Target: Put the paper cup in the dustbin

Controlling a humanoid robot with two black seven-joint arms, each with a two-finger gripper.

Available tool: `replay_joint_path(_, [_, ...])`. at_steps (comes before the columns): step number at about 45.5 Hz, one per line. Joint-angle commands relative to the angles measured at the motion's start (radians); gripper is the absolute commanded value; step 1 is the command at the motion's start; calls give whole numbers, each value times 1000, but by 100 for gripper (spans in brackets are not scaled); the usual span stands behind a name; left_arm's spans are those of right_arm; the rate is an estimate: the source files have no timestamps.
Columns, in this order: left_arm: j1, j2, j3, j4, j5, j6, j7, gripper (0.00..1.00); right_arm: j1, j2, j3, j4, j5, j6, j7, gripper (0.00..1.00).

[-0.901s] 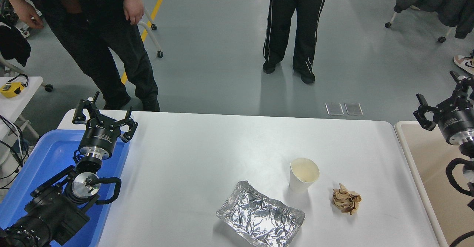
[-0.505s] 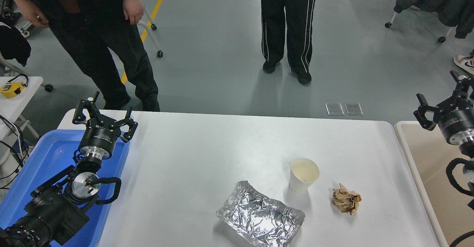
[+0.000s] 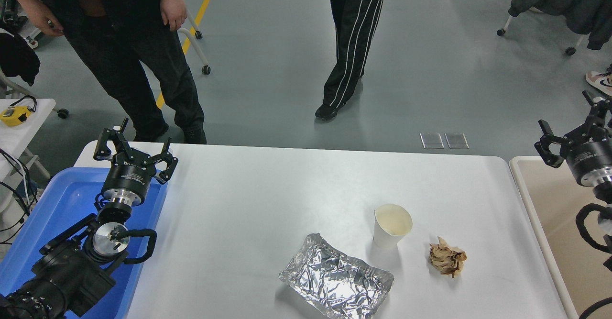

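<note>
The white paper cup (image 3: 391, 225) stands upright on the white table (image 3: 267, 204), right of the middle, its cream inside showing. The beige dustbin (image 3: 550, 209) stands off the table's right edge; only its pale rim and part of its inside show. My right gripper (image 3: 569, 120) is open and empty, held above the dustbin's far end, well right of and beyond the cup. My left gripper (image 3: 134, 147) is open and empty, parked over the blue tray at the lower left.
A crinkled silver foil tray (image 3: 336, 277) lies just left of and nearer than the cup. A crumpled brown paper ball (image 3: 447, 259) lies right of the cup. A blue plastic tray (image 3: 57, 223) sits at the table's left. Two people stand beyond the far edge.
The right gripper has shifted very slightly to the right. The person in striped trousers has stepped to the left. The cup and the left arm have not moved.
</note>
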Motion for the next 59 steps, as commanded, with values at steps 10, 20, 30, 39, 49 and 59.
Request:
replay_joint_path(10, [0, -1, 0, 0, 0, 0, 0, 100, -1, -19, -6, 1, 1, 5, 0, 99])
replay_joint_path(20, [0, 1, 0, 0, 0, 0, 0, 100, -2, -38, 0, 1, 1, 3, -2, 99])
replay_joint_path(30, [0, 1, 0, 0, 0, 0, 0, 100, -4, -38, -3, 15, -2, 10, -3, 99])
replay_joint_path(39, [0, 1, 0, 0, 0, 0, 0, 100, 21, -101, -25, 17, -120, 3, -6, 99])
replay_joint_path(49, [0, 1, 0, 0, 0, 0, 0, 100, 165, -202, -294, 21, -361, 6, -9, 99])
replay_joint_path(59, [0, 0, 0, 0, 0, 0, 0, 100, 288, -262, -555, 75, -390, 10, -6, 99])
